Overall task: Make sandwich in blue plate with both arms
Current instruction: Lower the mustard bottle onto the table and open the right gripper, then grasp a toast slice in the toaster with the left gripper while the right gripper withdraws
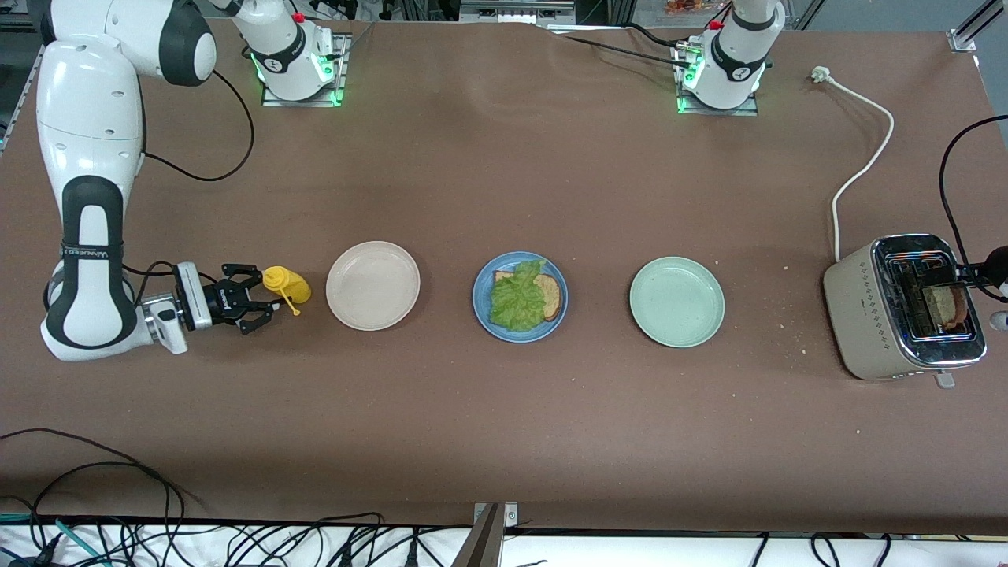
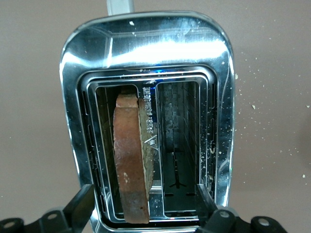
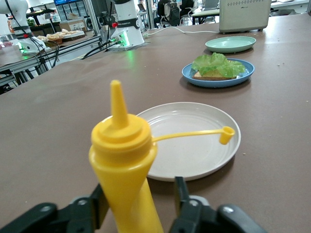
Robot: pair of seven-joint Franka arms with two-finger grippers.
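The right gripper (image 1: 256, 303) is held low and level above the table at the right arm's end, one finger (image 3: 181, 190) apart from the bottle's side, while the left gripper (image 2: 146, 213) is poised over the toaster, fingers spread wide.

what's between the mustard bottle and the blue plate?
Only the beige plate, empty, sits between the yellow mustard bottle and the blue plate; the front view shows this, and the right wrist view agrees.
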